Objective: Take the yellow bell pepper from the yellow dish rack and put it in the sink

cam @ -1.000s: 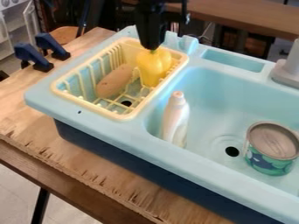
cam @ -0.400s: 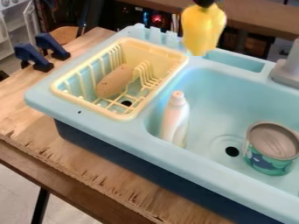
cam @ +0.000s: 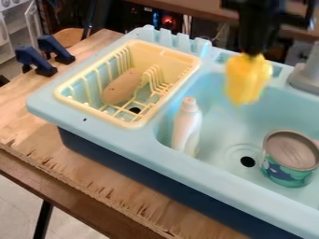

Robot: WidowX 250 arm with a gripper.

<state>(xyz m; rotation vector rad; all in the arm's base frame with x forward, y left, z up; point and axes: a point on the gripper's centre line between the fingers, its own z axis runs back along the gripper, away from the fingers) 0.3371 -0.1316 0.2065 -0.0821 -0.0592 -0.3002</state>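
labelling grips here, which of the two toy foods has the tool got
The yellow one, hanging from the tool over the basin. The brown one lies in the rack.

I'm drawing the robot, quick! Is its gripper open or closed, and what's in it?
Gripper: closed on a yellow pepper, over the sink.
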